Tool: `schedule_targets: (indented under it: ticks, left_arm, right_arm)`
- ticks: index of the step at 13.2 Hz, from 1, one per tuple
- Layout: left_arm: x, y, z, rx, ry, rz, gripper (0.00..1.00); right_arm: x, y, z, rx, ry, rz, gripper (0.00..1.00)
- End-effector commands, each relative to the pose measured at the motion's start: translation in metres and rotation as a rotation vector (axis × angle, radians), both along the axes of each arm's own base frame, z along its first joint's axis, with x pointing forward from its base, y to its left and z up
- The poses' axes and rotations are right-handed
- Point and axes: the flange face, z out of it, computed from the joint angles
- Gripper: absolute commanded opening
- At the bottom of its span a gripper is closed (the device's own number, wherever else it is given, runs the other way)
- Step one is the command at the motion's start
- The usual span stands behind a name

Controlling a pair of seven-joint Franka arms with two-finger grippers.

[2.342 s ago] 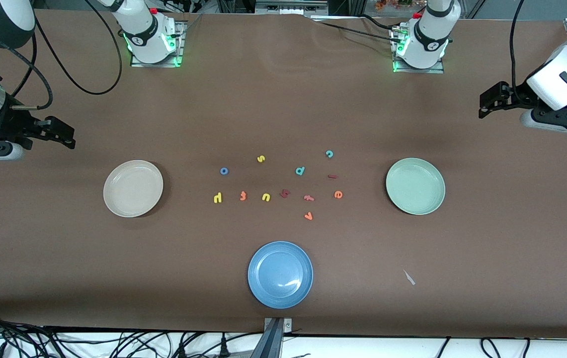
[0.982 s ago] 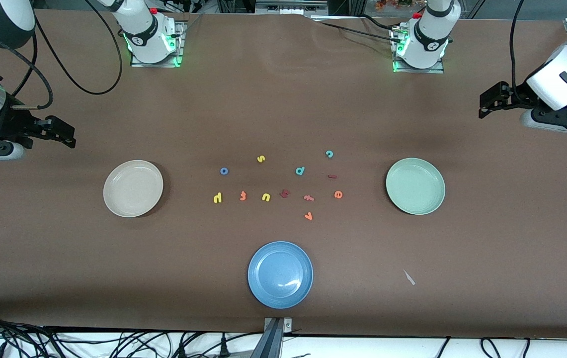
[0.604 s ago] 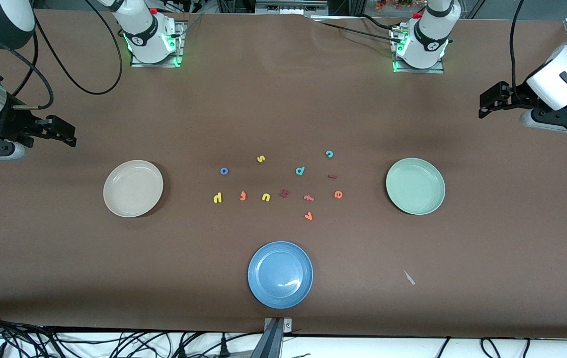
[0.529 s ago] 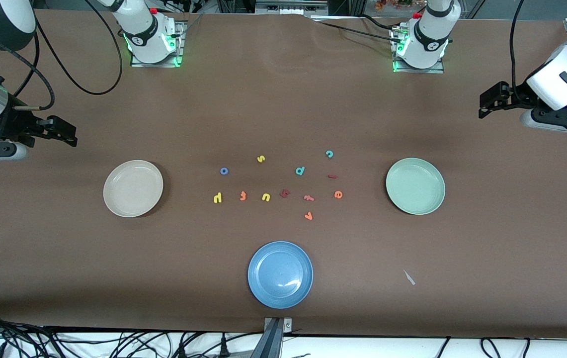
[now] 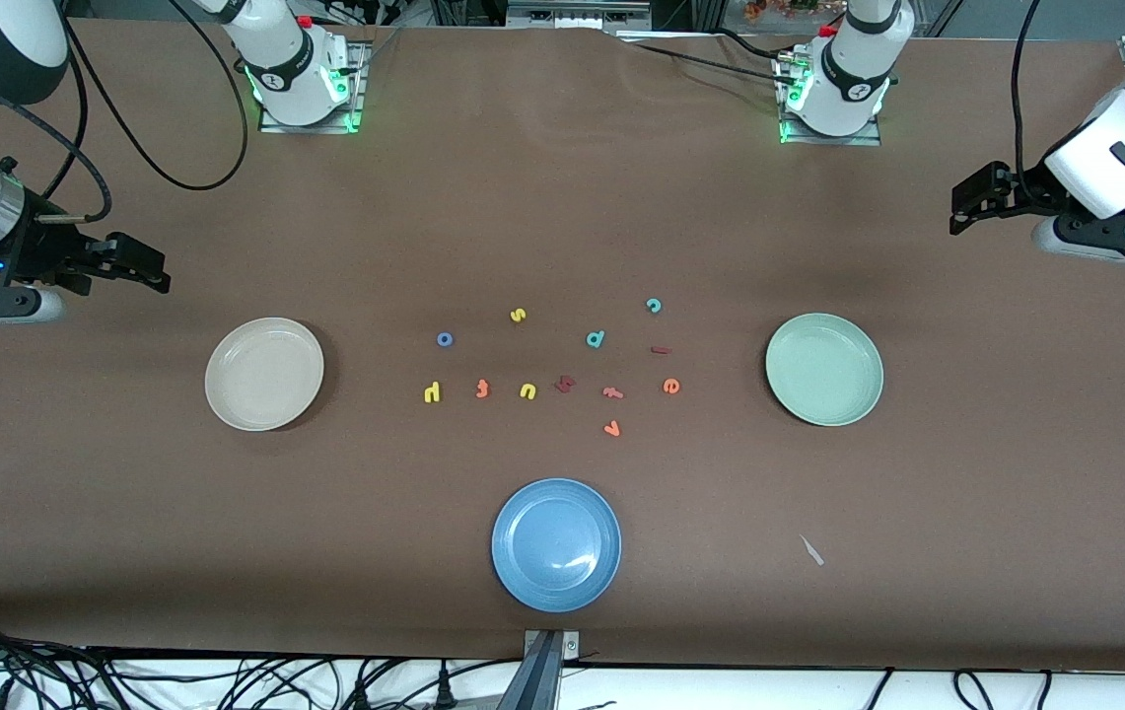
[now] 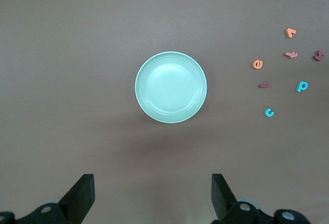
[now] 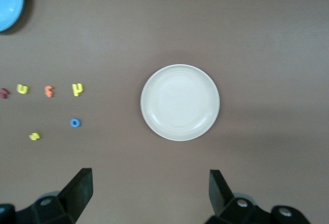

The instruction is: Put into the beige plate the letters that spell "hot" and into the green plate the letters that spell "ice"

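Brown worktop: a cloth-covered surface [image 5: 562, 197] on which nothing has yet been sorted; both plates are seen bare.
Beige plate: [image 5: 264, 374] set toward the right arm's end of the worktop, well apart from the letters.
Green plate: [image 5: 824, 369] set toward the left arm's end.
"hot" letters: yellow h [image 5: 432, 392], blue o [image 5: 445, 339] and orange t [image 5: 482, 389] are found at the beige-plate end of the cluster, flat on the worktop.
"ice" letters: dark red i [image 5: 660, 349], teal c [image 5: 654, 305] and orange e [image 5: 671, 386] are found at the green-plate end.
Right gripper: [image 5: 143, 266] held over bare worktop near the beige plate; jaws spread wide, nothing held.
Left gripper: [image 5: 961, 212] held over bare worktop near the green plate; jaws spread wide, nothing held; this arm is judged to be waiting.
Key relation: the "hot" letters lie past the beige plate from the right gripper, toward the middle, so the right arm is judged the nearer one; the i's long axis runs along the worktop's length.
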Motion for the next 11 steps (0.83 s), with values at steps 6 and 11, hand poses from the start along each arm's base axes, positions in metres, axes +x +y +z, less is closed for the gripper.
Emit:
schedule_targets:
  ticks: [6, 11]
  left_arm:
    - [0.0, 0.002, 0.005, -0.005, 0.02, -0.019, 1.0]
    - [0.001, 0.001, 0.004, -0.005, 0.023, -0.02, 1.0]
  right_arm:
    - [0.001, -0.001, 0.005, -0.013, 0.005, -0.099, 1.0]
    - [0.031, 0.073, -0.095, -0.106, 0.096, 0.049, 1.0]
